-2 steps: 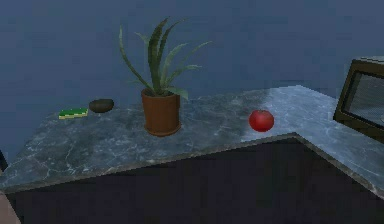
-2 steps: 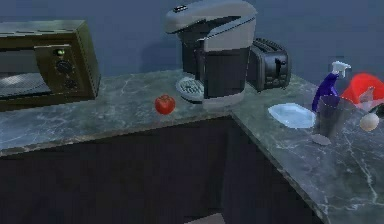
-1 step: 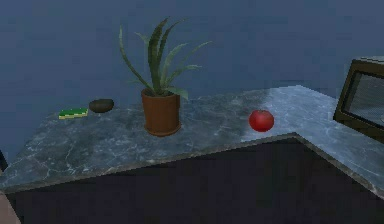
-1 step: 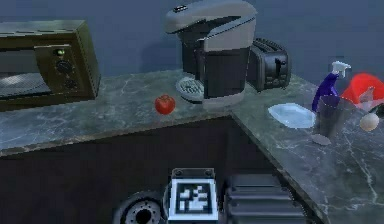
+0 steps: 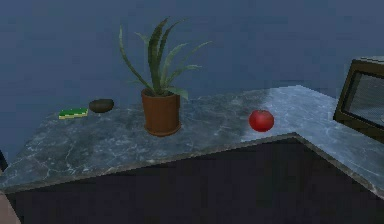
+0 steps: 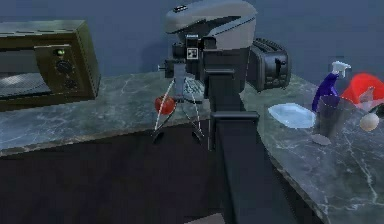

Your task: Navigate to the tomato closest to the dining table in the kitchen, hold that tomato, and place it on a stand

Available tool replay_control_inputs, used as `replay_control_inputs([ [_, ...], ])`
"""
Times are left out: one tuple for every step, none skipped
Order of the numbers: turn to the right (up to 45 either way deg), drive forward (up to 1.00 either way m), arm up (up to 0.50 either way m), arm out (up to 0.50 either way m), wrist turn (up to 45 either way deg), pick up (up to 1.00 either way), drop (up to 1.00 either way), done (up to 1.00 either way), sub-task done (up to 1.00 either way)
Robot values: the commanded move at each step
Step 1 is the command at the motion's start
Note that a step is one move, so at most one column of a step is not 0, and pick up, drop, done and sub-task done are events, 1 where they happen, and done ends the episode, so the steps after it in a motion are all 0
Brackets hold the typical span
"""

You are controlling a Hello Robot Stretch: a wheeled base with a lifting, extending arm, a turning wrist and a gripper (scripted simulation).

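Dark cabinet fronts [image 5: 200, 185] run along the near side of a grey marbled counter [image 5: 100, 150], which bends round toward the forward view's right. On that counter, near the middle, stands a potted plant [image 5: 160, 105] with long green leaves in a brown clay pot. Right of it, well apart and closer to the near edge, sits the tomato [image 5: 261, 121], round and red, alone on bare stone. At the far left a small dark oval lump [image 5: 101, 105] rests just beside a green and yellow sponge [image 5: 73, 113]. A dark oven [image 5: 365, 95] with a glass door stands at the right edge. Behind everything is a plain blue wall [image 5: 60, 40].

From the arm side view, the arm [image 6: 240, 150] rises as a dark bar from the bottom edge and reaches out over the counter. At its far end the gripper [image 6: 182, 125] hangs with its thin fingers pointing down toward the stone. The tomato [image 6: 165, 103] lies on the counter right at those fingers, on their left side. Whether they touch it I cannot tell, but the gripper holds nothing.

The oven [image 6: 45, 65] stands at the far left of this stretch of counter. A dark toaster [image 6: 272, 65] sits at the back, right of the arm. Further right is a blue spray bottle [image 6: 326, 92] with a white top, with a pale blue flat thing [image 6: 288, 115] just left of it and a red and white thing [image 6: 365, 95] near the right edge.
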Motion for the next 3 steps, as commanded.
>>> replay_control_inputs([
  [0.0,0.00,0.00,0.00,45.0,0.00,0.00,0.00,0.00],
  [0.0,0.00,0.00,0.00,45.0,0.00,0.00,0.00,0.00],
  [0.0,0.00,0.00,0.00,45.0,0.00,0.00,0.00,0.00],
])
